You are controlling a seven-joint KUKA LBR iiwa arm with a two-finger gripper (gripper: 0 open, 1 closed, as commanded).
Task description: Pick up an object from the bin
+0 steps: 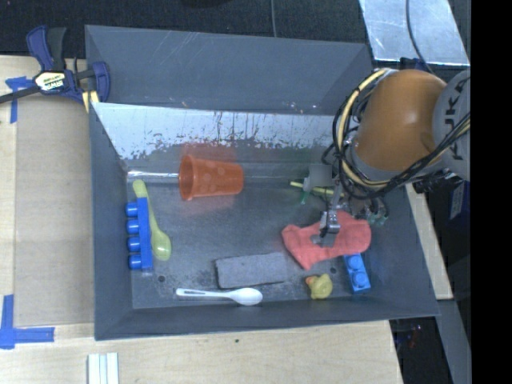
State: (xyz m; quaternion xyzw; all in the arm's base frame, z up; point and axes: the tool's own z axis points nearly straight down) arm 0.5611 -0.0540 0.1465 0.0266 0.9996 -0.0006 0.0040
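Pincer [330, 227] sits low in the bin [240, 78], right over a red floppy thing [308, 250]; whether it is clenched or released cannot be told. Blue toy [358, 273] and yellow toy [319, 286] lie just below it. Grey block [250, 270] and white spoon [228, 296] lie below-left. Orange cup [210, 177] lies well apart, up-left.
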